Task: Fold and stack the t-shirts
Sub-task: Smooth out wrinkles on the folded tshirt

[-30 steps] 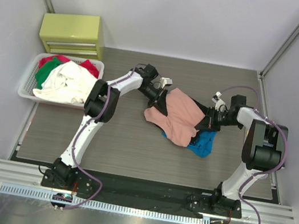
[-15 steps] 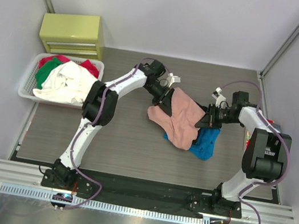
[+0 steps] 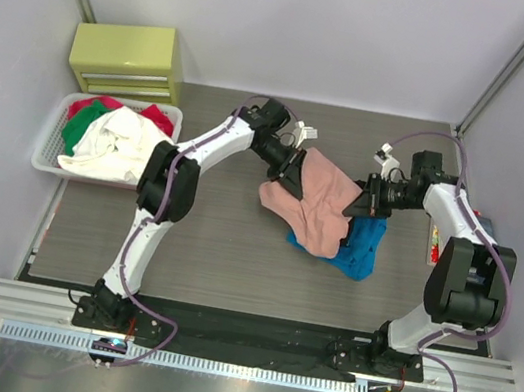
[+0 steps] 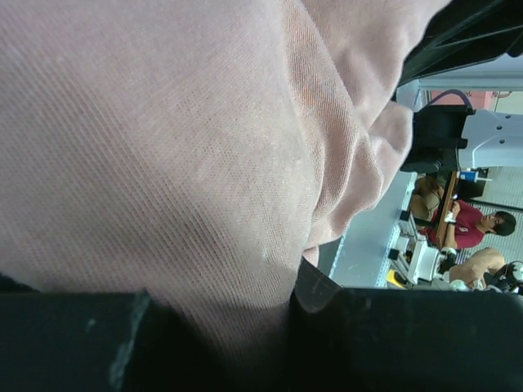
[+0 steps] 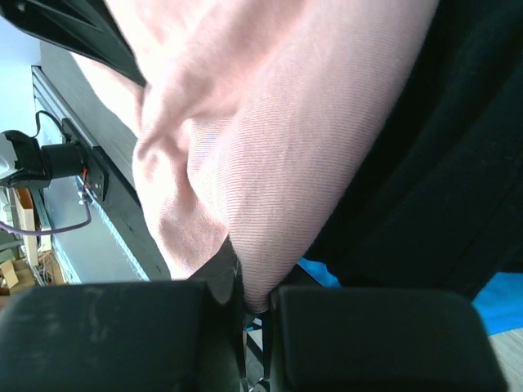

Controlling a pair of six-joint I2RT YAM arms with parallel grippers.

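Step in hand: spreading the pink shirt (image 3: 319,206) before the first fold. It is bunched up and lifted between the two arms, just to the 3 o'clock side of the middle of the table (image 3: 183,243).

Left gripper (image 3: 294,169) is clamped on the shirt's 10 o'clock edge; the left wrist view shows pink cloth pinched between the fingers. Right gripper (image 3: 357,203) is pinched tight on the 2 o'clock edge, cloth caught between its pads in the wrist view.

The black shirt (image 5: 441,163) shows behind the pink one in the right wrist view – cannot tell how it lies. A blue cloth (image 3: 362,249) sticks out at 5 o'clock, under the pink shirt's low edge. A basket (image 3: 45,158) of other clothes sits at 9 o'clock.

Next move, as I judge it: lower the shirt about where it is, still over the blue cloth.
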